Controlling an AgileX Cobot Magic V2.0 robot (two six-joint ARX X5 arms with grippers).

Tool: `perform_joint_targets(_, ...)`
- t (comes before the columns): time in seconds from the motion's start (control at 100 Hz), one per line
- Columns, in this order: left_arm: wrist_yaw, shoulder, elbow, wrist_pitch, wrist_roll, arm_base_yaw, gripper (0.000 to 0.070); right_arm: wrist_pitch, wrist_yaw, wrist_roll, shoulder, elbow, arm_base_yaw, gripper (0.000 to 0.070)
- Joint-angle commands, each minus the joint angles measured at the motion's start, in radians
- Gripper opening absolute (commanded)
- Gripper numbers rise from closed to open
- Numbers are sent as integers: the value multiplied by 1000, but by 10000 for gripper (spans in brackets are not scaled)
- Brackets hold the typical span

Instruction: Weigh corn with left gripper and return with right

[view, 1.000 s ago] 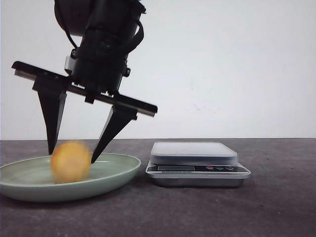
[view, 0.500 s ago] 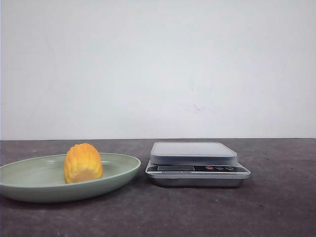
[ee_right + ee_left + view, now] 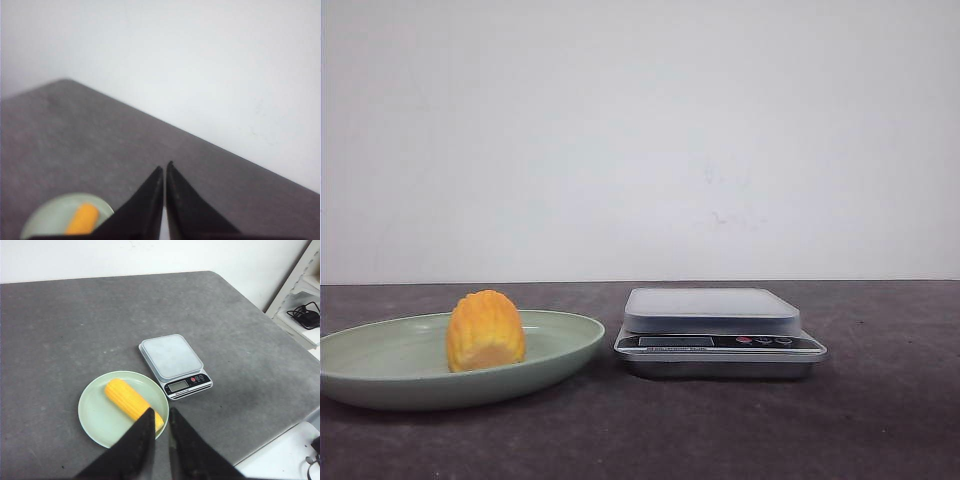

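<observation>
The corn (image 3: 485, 331) is lying on its side in the pale green plate (image 3: 555, 352), which is sitting on the dark grey table (image 3: 880, 420) just to the left of the silver kitchen scale (image 3: 718, 332) as the front camera sees it. The plate's rim is coming close to the scale's base, with only a thin gap showing between them. From the left wrist camera, the corn (image 3: 132, 399) is showing as a long yellow cob stretching across the plate (image 3: 95, 415), one end nearer the scale (image 3: 175, 365) and the other pointing away from it. The scale's platform is carrying nothing, and its display and red and dark buttons are facing the front camera.

The left gripper (image 3: 160, 415) is hanging well above the plate, its two black fingers (image 3: 142, 435) drawn nearly together with just a narrow slit between them and nothing held. The right gripper (image 3: 165, 172) is also up high and away from the scale, its fingers (image 3: 150, 200) pressed almost tip to tip and holding nothing; the plate (image 3: 47, 217) and corn (image 3: 82, 218) are appearing far below it. Neither arm is showing in the front camera.
</observation>
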Motion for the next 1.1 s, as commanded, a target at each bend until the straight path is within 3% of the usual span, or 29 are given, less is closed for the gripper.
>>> perform_joint_targets(0.0,-4,5,16,11,7,-7,16,-29,10,-15,16,1,39,6)
perform_joint_targets(0.69,-4,5,16,12,6,-7,16,-66,10,-13,16,1,41,6)
perform_joint_targets(0.78,-110,5,16,48,-83,-4,16,-66,10,-13,16,1,41,6)
perform_joint_targets(0.88,-190,5,16,76,-84,-5,16,-94,43,42,16,1,32,6)
perform_joint_targets(0.96,-201,5,16,82,-84,-4,16,-130,87,63,6,1,-3,5)
perform_joint_targets(1.01,-201,5,16,84,-84,-5,16,-158,41,69,2,1,-39,6)
perform_joint_targets(1.09,-201,5,16,87,-84,-4,16,-194,-97,68,-11,0,-126,5)
